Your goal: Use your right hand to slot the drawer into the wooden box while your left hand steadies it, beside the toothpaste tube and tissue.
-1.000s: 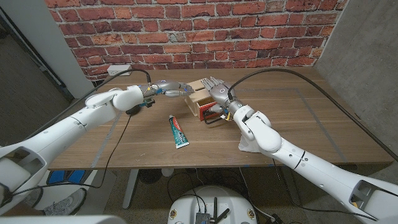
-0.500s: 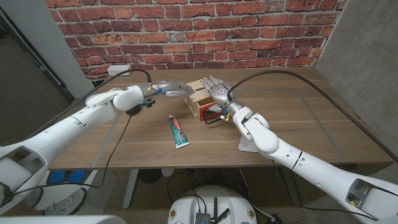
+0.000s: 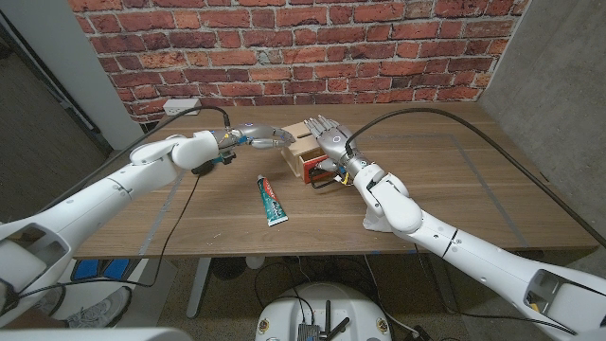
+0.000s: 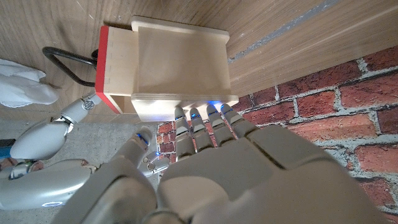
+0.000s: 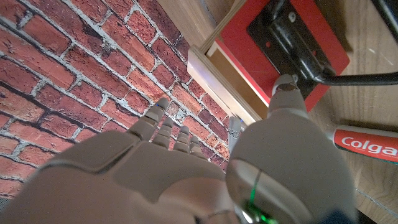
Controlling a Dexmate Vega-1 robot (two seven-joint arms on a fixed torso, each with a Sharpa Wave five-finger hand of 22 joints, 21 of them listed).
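The wooden box (image 3: pixel 303 142) stands at the table's back middle, and its red-fronted drawer (image 3: pixel 318 170) sticks partly out toward me. In the left wrist view the drawer (image 4: pixel 115 68) still shows a strip of its wooden side outside the box (image 4: pixel 180 62). My left hand (image 3: pixel 254 137) reaches in from the left with straight fingers, their tips (image 4: pixel 205 113) against the box's side. My right hand (image 3: pixel 328 140) hovers over the box top with fingers spread. Its thumb (image 5: pixel 283 93) touches the red front beside the black handle (image 5: pixel 311 50). The toothpaste tube (image 3: pixel 273 201) lies in front, and the tissue (image 3: pixel 377 222) lies under my right forearm.
A white power strip (image 3: pixel 180 106) sits at the back left by the brick wall. A black cable (image 3: pixel 186 194) runs from the black object under my left wrist across the table's left part to the front edge. Tape lines (image 3: pixel 473 180) mark the right side of the table.
My left fingertips have stayed against the box. The right hand and the drawer look almost unchanged.
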